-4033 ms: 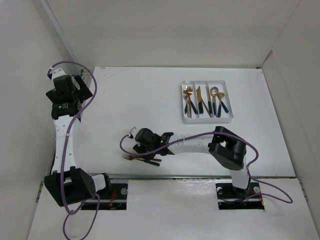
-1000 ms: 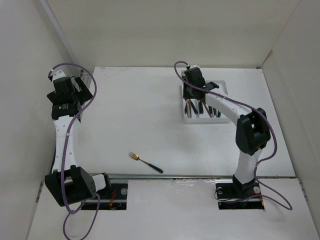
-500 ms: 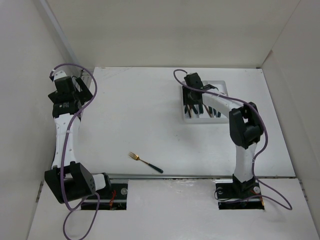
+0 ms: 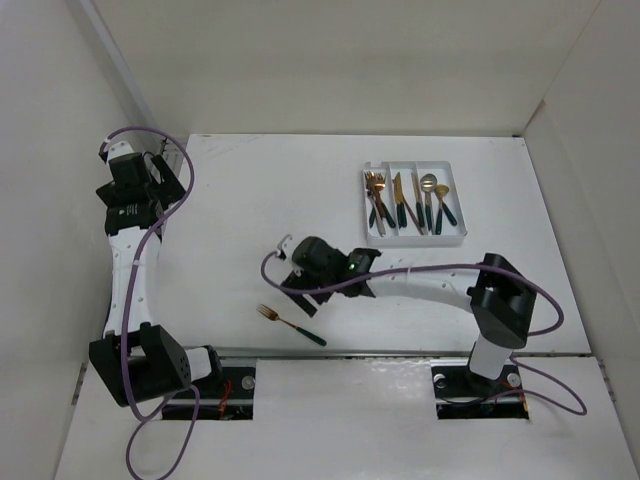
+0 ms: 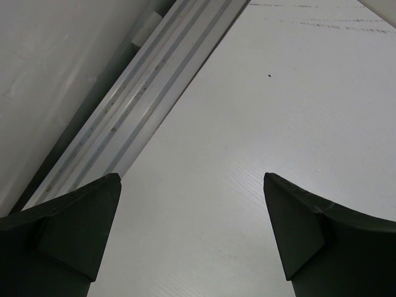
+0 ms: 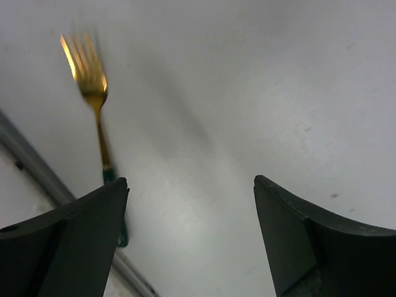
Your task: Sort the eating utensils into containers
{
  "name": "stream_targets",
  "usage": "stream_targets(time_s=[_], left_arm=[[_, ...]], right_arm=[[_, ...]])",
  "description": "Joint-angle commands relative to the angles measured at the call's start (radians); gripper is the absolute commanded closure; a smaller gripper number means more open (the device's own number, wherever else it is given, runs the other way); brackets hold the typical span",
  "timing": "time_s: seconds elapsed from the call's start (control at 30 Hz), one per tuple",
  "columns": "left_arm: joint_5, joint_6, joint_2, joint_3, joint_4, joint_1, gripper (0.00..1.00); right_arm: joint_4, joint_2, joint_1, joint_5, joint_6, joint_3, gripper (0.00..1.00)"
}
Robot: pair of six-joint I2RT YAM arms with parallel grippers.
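Note:
A gold fork with a dark green handle (image 4: 290, 324) lies on the table near the front edge. It also shows in the right wrist view (image 6: 94, 105), ahead and left of the fingers, its handle partly behind the left finger. My right gripper (image 4: 297, 292) is open and empty, hovering just above and behind the fork. The white three-compartment tray (image 4: 412, 237) at the back right holds several utensils (image 4: 408, 201). My left gripper (image 4: 163, 170) is open and empty at the far left back corner, over bare table in the left wrist view (image 5: 192, 185).
A metal rail (image 5: 130, 117) runs along the left wall beside the left gripper. The table's front edge strip (image 6: 37, 167) lies just beyond the fork. White walls enclose the table on three sides.
My right arm has swung from the tray at the back right to the front centre, now over the lone fork. The fork and the left arm have not moved.

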Motion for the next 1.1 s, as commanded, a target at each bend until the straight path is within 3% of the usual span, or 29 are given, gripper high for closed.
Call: stream_targets(time_s=[0.0, 0.37, 0.57, 0.67, 0.7, 0.9, 0.93, 1.07], left_arm=[[0.002, 0.001, -0.027, -0.009, 0.035, 0.004, 0.0], [0.011, -0.008, -0.047, -0.028, 0.044, 0.004, 0.0], [0.02, -0.008, -0.047, -0.028, 0.044, 0.004, 0.0], [0.02, -0.008, -0.047, -0.028, 0.044, 0.004, 0.0], [0.02, -0.008, -0.047, -0.028, 0.044, 0.004, 0.0], [0.02, -0.008, -0.047, -0.028, 0.044, 0.004, 0.0], [0.02, -0.008, -0.047, -0.028, 0.044, 0.004, 0.0], [0.02, -0.008, -0.047, -0.028, 0.044, 0.004, 0.0]], right_arm=[[-0.034, -0.017, 0.038, -0.038, 0.068, -0.055, 0.12], [-0.045, 0.072, 0.235, 0.002, 0.146, -0.065, 0.14], [-0.068, 0.186, 0.245, 0.093, 0.195, -0.022, 0.19], [-0.087, 0.2, 0.245, 0.154, 0.215, 0.004, 0.33], [-0.087, 0.2, 0.245, 0.154, 0.215, 0.004, 0.47], [-0.048, 0.209, 0.245, 0.143, 0.214, -0.005, 0.84], [-0.048, 0.209, 0.245, 0.143, 0.213, 0.006, 1.0], [-0.057, 0.2, 0.245, 0.154, 0.177, 0.05, 1.0]])
